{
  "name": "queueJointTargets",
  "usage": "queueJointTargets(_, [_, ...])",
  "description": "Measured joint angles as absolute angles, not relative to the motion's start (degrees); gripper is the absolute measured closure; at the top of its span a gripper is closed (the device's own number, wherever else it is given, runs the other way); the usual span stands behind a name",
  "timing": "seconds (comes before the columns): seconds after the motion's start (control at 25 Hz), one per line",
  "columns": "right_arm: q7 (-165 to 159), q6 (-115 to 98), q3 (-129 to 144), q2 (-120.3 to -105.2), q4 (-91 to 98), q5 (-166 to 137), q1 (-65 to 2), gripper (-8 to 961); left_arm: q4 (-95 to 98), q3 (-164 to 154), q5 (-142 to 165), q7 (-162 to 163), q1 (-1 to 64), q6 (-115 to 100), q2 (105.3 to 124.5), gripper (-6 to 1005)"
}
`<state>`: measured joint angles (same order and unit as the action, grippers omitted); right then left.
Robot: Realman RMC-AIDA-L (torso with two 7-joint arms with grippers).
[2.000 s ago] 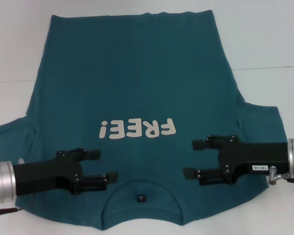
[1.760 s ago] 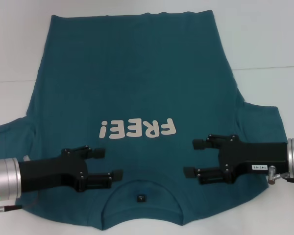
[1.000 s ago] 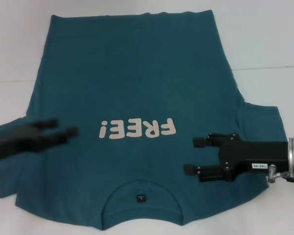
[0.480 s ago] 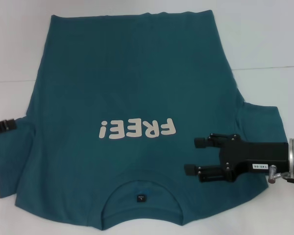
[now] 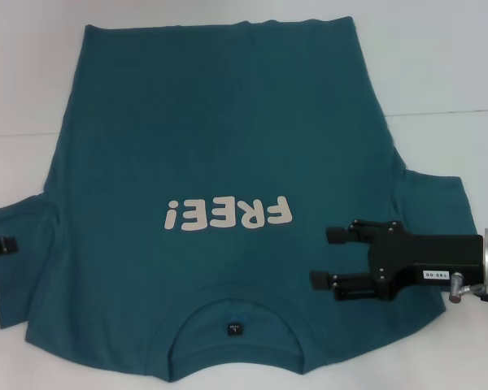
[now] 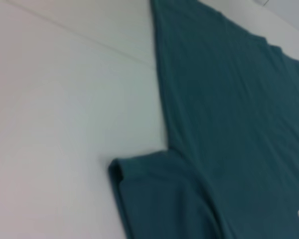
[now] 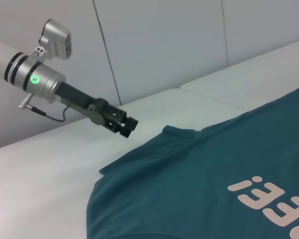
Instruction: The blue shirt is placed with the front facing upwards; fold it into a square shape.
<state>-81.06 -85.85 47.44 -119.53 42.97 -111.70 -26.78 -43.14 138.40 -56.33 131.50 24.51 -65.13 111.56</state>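
Fingers [image 5: 339, 236] of the right gripper [image 5: 327, 257] spread apart with a clear gap, nothing between them, hovering over the shirt [image 5: 228, 146] near its right shoulder, just beside the neck side of the chest print [image 5: 228, 214]. Tips aim toward the shirt's middle. Black gripper body and silver wrist run off the right edge of the head view.

Left gripper [image 7: 125, 125] out at the left side, only a black tip showing at the left edge of the head view beside the left sleeve [image 5: 20, 252]. In the right wrist view it hangs in the air above the white bench [image 5: 439, 65], near the sleeve edge, apart from the cloth; a green light glows on its silver wrist. Cannot tell whether its fingers are apart or together.

Shirt lies flat, front up, on the bench, spread wide, both short sleeves out to the sides. Neck opening [image 5: 234, 329] with small dark label sits nearest the robot, hem at the far end. Off-white "FREE!" print reads upside down from the head view. Left wrist view shows the left sleeve and shirt side edge against bare bench, sleeve cuff slightly curled up.
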Motion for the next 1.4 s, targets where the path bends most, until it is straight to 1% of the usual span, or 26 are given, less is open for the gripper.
queueJointTargets(0.44, [-81.03, -85.87, 46.87, -119.52, 42.98, -111.71, -26.86, 38, -43.48, 138.02, -53.18, 130.02, 24.17, -64.55, 112.56, 144])
queueJointTargets(0.64, [-81.03, -85.68, 46.84, -119.53, 42.98, -111.71, -26.89, 38, -42.58, 137.07, -53.02, 129.7, 24.52, -64.51, 112.79, 149])
queueJointTargets(1.4, [-80.94, -84.62, 46.84, -119.62, 42.54, -111.8, -26.76, 39, -42.57, 137.27, -51.79, 128.16, 26.39, -67.38, 114.73, 168])
